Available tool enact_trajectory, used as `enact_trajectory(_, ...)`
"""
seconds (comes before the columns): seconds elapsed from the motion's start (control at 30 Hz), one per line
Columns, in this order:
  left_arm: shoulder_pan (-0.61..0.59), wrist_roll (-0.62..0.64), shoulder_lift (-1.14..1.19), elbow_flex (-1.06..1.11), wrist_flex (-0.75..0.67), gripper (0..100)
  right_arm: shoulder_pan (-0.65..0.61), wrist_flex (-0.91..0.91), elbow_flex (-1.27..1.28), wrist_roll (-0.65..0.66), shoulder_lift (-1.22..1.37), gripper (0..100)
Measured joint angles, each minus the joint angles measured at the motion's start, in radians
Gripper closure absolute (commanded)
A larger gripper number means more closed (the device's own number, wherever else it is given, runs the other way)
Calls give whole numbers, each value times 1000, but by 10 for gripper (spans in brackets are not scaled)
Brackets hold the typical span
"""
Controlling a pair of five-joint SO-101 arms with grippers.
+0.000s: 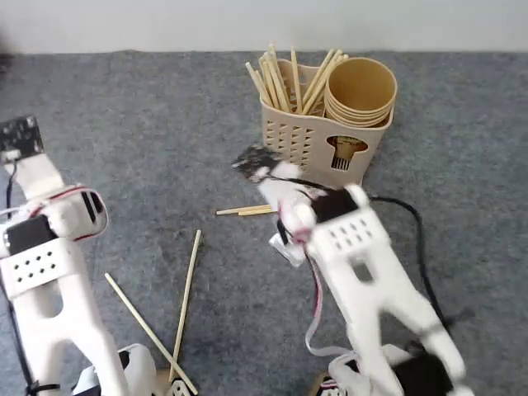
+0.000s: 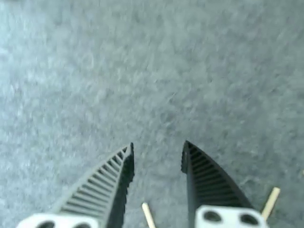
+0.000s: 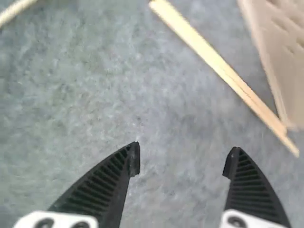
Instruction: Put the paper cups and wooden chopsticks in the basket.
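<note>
Right gripper is held open, near a chopstick pair laid beside the basket; left gripper is spread too.

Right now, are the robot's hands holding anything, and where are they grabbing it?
Nothing. The left gripper and the right gripper are both open and empty; the chopsticks lie loose on the mat.

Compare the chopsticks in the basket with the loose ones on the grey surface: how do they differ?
In the basket, the standing chopsticks lean nearly upright, bunched together; the loose chopsticks lie flat and scattered on the grey surface. The standing chopsticks share the basket with stacked paper cups; the loose chopsticks lie outside it. Both are plain pale wood.
</note>
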Motion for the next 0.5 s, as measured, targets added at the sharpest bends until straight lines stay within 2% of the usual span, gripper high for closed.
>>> enact_trajectory(0.1, -34, 0, 0, 54, -8, 835, 6, -57, -77, 78, 172, 704)
enact_trajectory(0.3, -66, 0, -2, 193, -126, 835, 0, -103, -267, 173, 463, 704)
enact_trajectory(0.5, -66, 0, -2, 308, -216, 835, 0, -103, -439, 199, 658, 704)
